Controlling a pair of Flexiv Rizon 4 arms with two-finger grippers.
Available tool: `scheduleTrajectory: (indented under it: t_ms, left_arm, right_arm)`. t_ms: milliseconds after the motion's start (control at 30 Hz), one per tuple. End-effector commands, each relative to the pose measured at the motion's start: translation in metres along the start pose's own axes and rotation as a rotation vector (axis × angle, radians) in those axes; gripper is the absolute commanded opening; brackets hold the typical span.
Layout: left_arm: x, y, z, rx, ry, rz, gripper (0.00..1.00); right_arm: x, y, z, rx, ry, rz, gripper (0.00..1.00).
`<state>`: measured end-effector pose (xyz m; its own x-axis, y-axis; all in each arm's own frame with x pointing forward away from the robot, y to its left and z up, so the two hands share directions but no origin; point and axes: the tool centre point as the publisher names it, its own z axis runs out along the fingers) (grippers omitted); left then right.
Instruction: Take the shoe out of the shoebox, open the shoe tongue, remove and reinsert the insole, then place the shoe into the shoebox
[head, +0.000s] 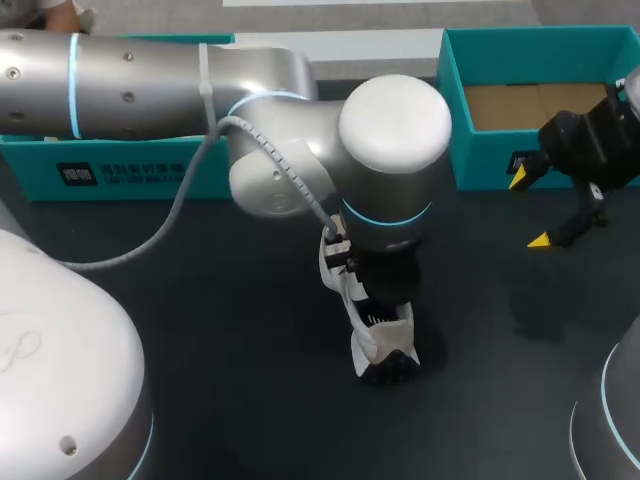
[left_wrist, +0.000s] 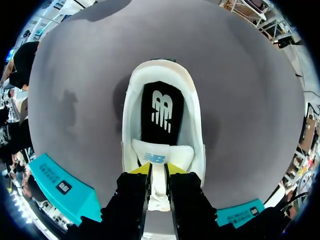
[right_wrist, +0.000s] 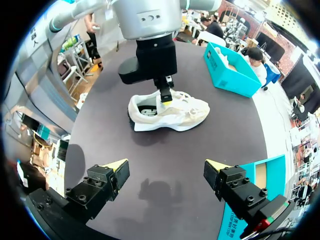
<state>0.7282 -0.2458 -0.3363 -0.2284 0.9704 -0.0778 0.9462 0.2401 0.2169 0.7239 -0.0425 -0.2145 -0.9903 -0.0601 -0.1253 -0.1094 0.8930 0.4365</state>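
Your white and cream sneaker (head: 372, 335) stands on its sole near the middle of the dark grey table (head: 220, 380), outside the box. In the head view its heel points to 6 o'clock. The toe end is hidden under your left arm (head: 395, 125), so I can't be sure just where it ends.

Your left gripper (left_wrist: 159, 170) is right above the sneaker and pinches its white padded tongue (left_wrist: 161, 156) between its two fingers. The flat black insole (left_wrist: 150, 127) lies inside the sneaker, just ahead of that gripper.

The open teal cardboard shoebox (head: 452, 110) sits at about 1 o'clock from the sneaker, well apart from it. You can see its brown floor. Your right gripper (head: 530, 210) hangs at about 2 o'clock from the sneaker, just in front of that shoebox. Its fingers are spread wide and there is nothing between them.

A second teal cardboard piece (head: 100, 175) sits at about 10 o'clock, partly behind your left arm.
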Motion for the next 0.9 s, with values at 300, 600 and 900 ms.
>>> scheduleTrajectory:
  t_ms: [300,600,900]
  left_arm:
    - [0.006,0.002,-0.024,0.035,-0.004,-0.092,0.25]
    - [0.042,-0.009,-0.067,0.085,0.037,-0.348,1.0]
    - [0.042,-0.009,-0.067,0.085,0.037,-0.348,1.0]
  right_arm:
    - [0.0,0.0,0.001,0.003,0.0,0.001,1.0]
    - [0.0,0.0,0.001,0.003,0.0,0.001,1.0]
    - [0.0,0.0,0.001,0.003,0.0,0.001,1.0]
